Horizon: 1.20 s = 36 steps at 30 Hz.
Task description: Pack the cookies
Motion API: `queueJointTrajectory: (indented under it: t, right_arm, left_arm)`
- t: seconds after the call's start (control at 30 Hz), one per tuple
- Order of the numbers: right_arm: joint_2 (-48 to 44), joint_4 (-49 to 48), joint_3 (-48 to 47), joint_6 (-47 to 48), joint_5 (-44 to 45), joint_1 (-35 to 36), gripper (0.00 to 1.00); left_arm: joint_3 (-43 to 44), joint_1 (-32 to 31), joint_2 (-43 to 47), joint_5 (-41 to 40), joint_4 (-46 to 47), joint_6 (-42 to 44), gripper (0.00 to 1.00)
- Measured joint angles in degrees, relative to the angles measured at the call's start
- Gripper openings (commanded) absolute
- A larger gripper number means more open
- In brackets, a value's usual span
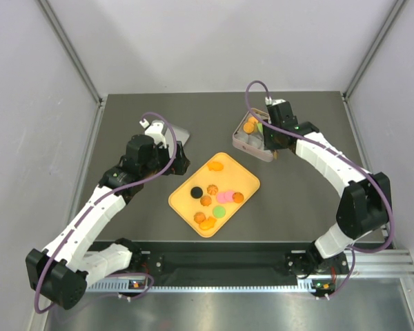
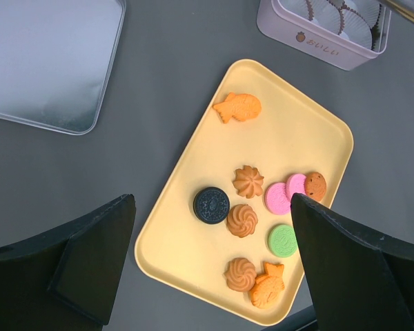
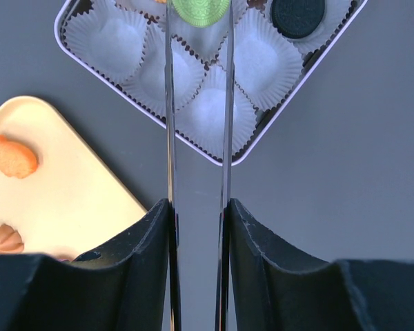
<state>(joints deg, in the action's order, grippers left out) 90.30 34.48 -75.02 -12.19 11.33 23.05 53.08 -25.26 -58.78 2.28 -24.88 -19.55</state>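
Right gripper (image 3: 198,17) pinched green cookie (image 3: 200,9) over far tin (image 3: 224,160), seemingly off-centre above a cup (image 3: 193,72), so release could tip it; left gripper (image 2: 212,200) spread.

Showing on the side wall of the pink tin (image 2: 290,31) a small strawberry mark beside Japanese lettering, seemingly reading おいしい.

top: you look down on the tray (image 1: 245,181) from high, far | left wrist: close above tray, tin (image 2: 317,48) past its far edge | right wrist: close above that tin, tray corner at left | shared: tray, tin
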Motion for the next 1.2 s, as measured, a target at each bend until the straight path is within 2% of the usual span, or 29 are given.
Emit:
queueJointTrajectory:
  t: [1.2]
  right_arm:
    - [0.33,-0.81,1.16,-0.07,0.15,-0.35,0.37]
  left_arm:
    - [0.00,0.00,0.00,0.02,-0.02,0.00,0.99]
